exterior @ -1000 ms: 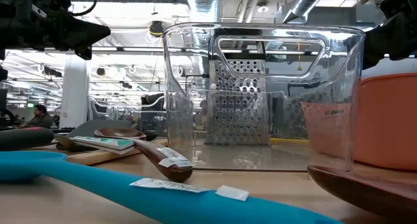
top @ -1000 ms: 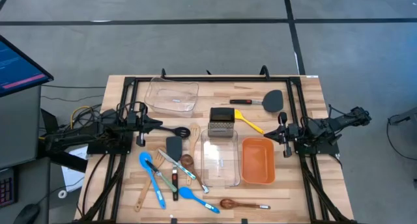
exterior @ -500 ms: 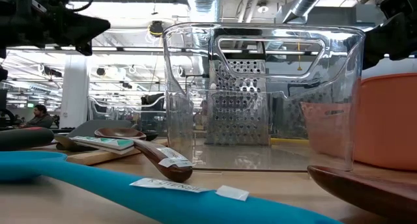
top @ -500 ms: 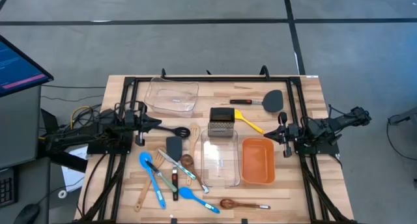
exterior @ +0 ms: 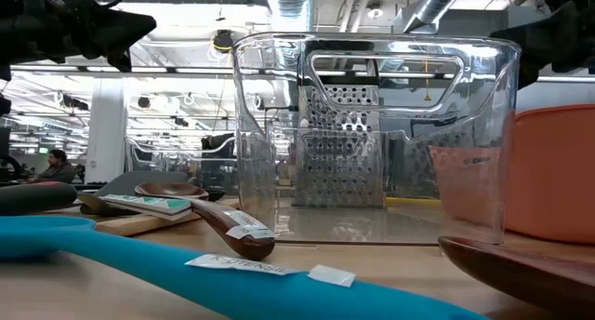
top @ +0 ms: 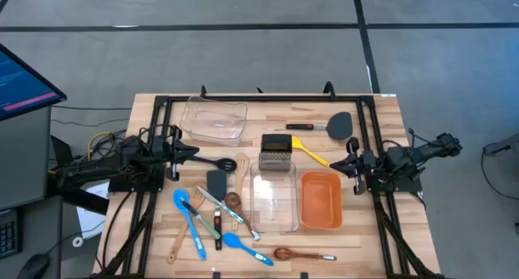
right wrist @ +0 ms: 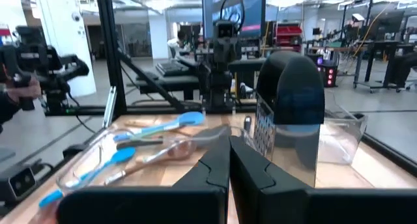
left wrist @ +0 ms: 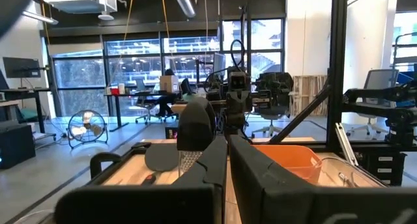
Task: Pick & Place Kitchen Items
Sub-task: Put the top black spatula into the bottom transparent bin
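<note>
The kitchen items lie spread over the wooden table. A steel box grater [top: 276,153] stands upright at the middle. A black slotted spoon [top: 217,162] lies just ahead of my left gripper [top: 195,153]. Blue spoons, wooden spoons, a black turner and tongs lie jumbled at the near left [top: 212,218]. A yellow spoon [top: 310,152] and a grey turner [top: 340,126] lie at the far right, and a wooden spoon [top: 298,254] lies near the front edge. My right gripper [top: 347,164] hovers at the right. Both grippers are shut, level above the table, and hold nothing.
A clear bin [top: 274,199] and an orange bin [top: 321,199] stand side by side at the near middle. Another clear bin [top: 213,118] stands at the far left. A black frame [top: 268,96] runs around the table. People sit in the room beyond.
Both grippers have tipped their fingertips upward a little while staying in place, still shut. Nothing on the table has moved.
</note>
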Motion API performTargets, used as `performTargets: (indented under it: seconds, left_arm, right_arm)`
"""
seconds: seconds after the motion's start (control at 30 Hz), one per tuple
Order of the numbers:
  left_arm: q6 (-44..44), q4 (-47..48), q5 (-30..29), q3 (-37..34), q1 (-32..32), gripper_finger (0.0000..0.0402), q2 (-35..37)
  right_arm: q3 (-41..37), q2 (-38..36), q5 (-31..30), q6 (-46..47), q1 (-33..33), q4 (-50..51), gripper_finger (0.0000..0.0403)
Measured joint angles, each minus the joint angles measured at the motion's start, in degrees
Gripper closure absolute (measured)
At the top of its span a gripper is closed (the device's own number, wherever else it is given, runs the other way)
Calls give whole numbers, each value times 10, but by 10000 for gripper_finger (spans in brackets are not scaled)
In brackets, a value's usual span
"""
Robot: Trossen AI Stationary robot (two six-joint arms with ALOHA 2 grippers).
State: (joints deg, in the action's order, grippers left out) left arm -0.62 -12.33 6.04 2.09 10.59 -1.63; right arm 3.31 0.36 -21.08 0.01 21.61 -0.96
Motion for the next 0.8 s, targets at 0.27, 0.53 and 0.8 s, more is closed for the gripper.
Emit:
performTargets:
  seconds: [0.27,0.53,0.8]
  left_arm:
    - [0,-42,0,0,0,394,0]
    - [-9,-63,-13,0,0,394,0]
    - [-10,-63,-30,0,0,394,-4]
  right_arm:
    - [1,0,0,-5,0,-44,403]
    - [2,0,-58,-16,0,-53,403]
    - [2,0,-105,-21,0,-56,403]
